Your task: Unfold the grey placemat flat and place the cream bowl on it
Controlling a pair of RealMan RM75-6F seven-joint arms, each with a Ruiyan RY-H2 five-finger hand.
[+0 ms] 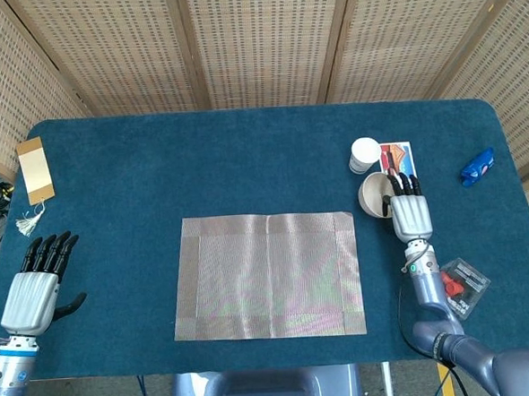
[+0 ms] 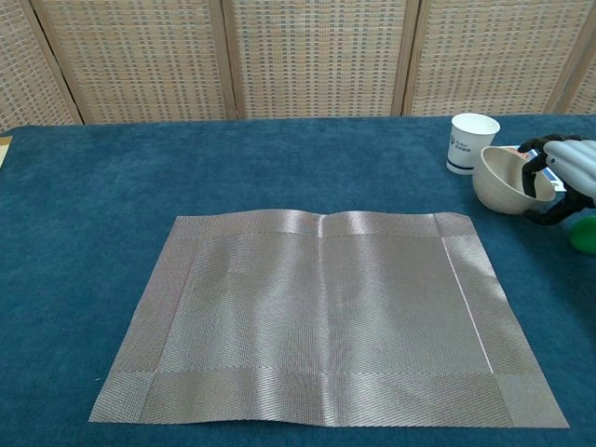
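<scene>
I am seeing the grey placemat (image 1: 267, 276) lying flat at the middle of the surface (image 1: 200, 166), its long axis going left to right. My right hand (image 1: 410, 209) is gripping the cream bowl (image 2: 503, 181) near the paper cup (image 1: 363, 154); the chest view is showing the bowl tilted. Only the head view is showing my left hand (image 1: 38, 288), fingers spread and holding nothing.
</scene>
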